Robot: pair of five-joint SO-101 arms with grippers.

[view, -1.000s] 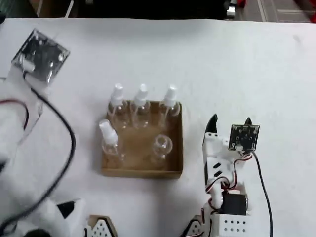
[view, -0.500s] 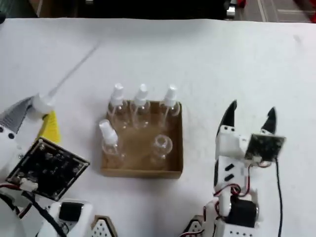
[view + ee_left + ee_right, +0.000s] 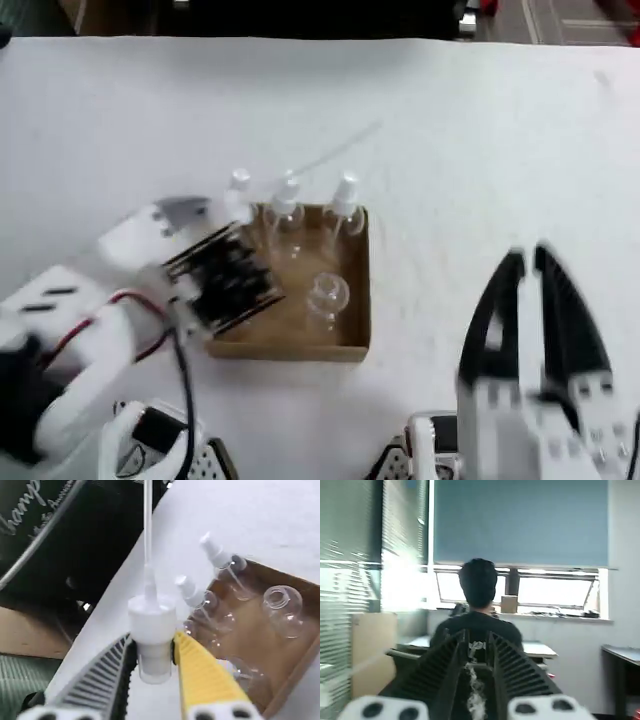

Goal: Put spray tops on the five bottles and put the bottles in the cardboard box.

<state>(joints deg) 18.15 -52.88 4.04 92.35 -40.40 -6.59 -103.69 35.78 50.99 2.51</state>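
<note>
Swung across to the cardboard box (image 3: 290,350), left gripper (image 3: 153,647) clamps the spray top (image 3: 151,617) between its jaws

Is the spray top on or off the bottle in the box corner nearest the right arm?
Off: the bottle has a bare, open neck. The left gripper holds a spray top.

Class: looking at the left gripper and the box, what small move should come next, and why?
Probably swing the left gripper, shut on the spray top, over the uncapped bottle in the cardboard box and aim the tube into its neck: that bottle has no top.
</note>
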